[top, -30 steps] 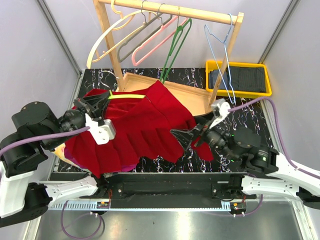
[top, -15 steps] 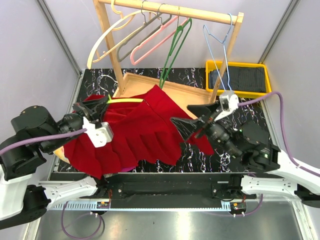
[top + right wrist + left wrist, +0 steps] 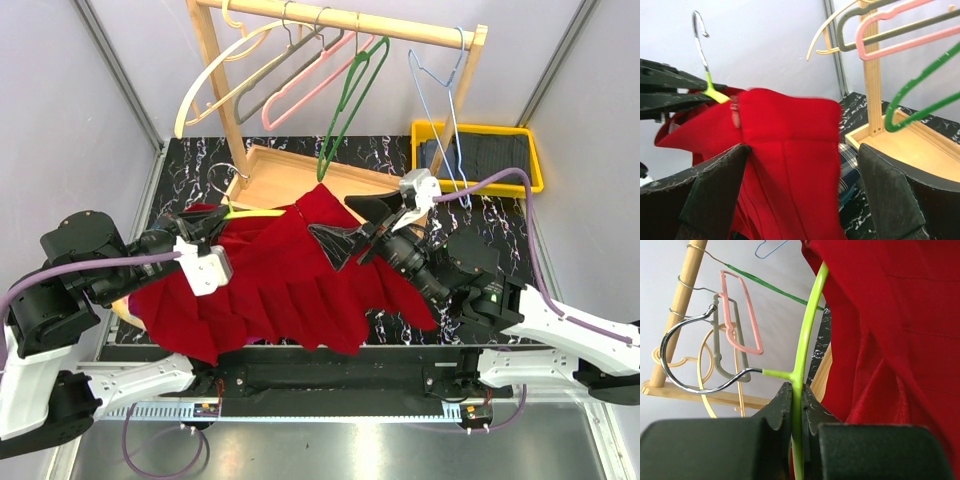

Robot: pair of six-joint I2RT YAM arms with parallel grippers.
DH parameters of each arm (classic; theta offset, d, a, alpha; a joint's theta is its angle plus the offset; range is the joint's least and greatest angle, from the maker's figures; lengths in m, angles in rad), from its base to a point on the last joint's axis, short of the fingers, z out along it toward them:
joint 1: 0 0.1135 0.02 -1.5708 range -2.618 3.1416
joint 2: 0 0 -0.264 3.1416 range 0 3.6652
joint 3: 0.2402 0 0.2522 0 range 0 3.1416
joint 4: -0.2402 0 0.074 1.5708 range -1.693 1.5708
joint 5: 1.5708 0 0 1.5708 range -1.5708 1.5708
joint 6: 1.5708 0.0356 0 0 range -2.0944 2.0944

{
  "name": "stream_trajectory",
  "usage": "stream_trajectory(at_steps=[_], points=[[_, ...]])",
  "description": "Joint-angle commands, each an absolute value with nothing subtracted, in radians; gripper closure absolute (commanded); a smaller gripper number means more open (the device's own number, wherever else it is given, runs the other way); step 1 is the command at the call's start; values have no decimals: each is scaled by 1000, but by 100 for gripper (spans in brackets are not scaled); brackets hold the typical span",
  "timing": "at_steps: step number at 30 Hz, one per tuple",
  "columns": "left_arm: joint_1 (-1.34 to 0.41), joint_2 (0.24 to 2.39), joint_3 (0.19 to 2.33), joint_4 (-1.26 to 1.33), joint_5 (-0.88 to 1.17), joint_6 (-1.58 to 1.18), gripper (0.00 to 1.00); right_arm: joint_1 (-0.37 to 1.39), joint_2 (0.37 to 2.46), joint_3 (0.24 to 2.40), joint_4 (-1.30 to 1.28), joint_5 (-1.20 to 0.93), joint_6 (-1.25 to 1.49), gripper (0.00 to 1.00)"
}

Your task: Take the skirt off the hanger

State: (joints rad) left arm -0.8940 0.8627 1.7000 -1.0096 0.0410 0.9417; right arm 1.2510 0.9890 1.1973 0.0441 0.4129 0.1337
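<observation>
The red skirt (image 3: 290,275) hangs from a lime-green hanger (image 3: 255,212) and drapes over the table's left half. My left gripper (image 3: 215,220) is shut on the hanger's bar (image 3: 802,355), just below where its metal hook (image 3: 675,347) joins. My right gripper (image 3: 347,224) is open at the skirt's upper right corner. In the right wrist view its wide-apart fingers straddle the skirt's waistband end (image 3: 785,130) without pressing it. A clip (image 3: 734,111) shows on the waistband near the hanger (image 3: 715,93).
A wooden rack (image 3: 345,20) at the back carries several empty hangers, a green one (image 3: 345,95) just above my right gripper. Its wooden base tray (image 3: 290,170) lies behind the skirt. A yellow bin (image 3: 478,130) with dark cloth sits back right. Plaid cloth (image 3: 847,160) lies under the skirt.
My right gripper has moved left and toward the back, up to the skirt's waistband end, staying open. The left gripper keeps its hold on the hanger, and the skirt has shifted slightly.
</observation>
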Motion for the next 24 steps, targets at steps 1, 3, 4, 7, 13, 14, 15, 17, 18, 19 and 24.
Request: stream_trajectory(at_steps=[1, 3, 4, 7, 13, 14, 15, 17, 18, 19, 24], points=[[-897, 848, 1691, -882, 143, 890, 100, 1249, 1032, 1267, 136, 347, 120, 0], [-897, 839, 1666, -879, 153, 887, 100, 1247, 1060, 1285, 141, 331, 118, 0], [-897, 838, 1660, -880, 159, 894, 100, 1247, 1069, 1302, 141, 319, 123, 0], [-897, 839, 1657, -877, 160, 905, 100, 1246, 1089, 1315, 146, 290, 136, 0], [-897, 842, 1674, -876, 138, 928, 100, 1244, 1074, 1287, 146, 304, 169, 6], [-897, 841, 1674, -876, 138, 930, 100, 1244, 1071, 1284, 135, 310, 175, 6], [-897, 839, 1675, -876, 138, 931, 100, 1246, 1062, 1281, 127, 313, 176, 6], [-897, 836, 1672, -876, 135, 934, 100, 1246, 1046, 1266, 114, 330, 189, 8], [-897, 835, 1672, -874, 133, 934, 100, 1244, 1028, 1259, 110, 334, 192, 10], [-899, 833, 1671, -873, 132, 937, 100, 1244, 1020, 1247, 106, 342, 198, 12], [-897, 836, 1671, -864, 127, 945, 100, 1244, 989, 1235, 69, 362, 224, 20]])
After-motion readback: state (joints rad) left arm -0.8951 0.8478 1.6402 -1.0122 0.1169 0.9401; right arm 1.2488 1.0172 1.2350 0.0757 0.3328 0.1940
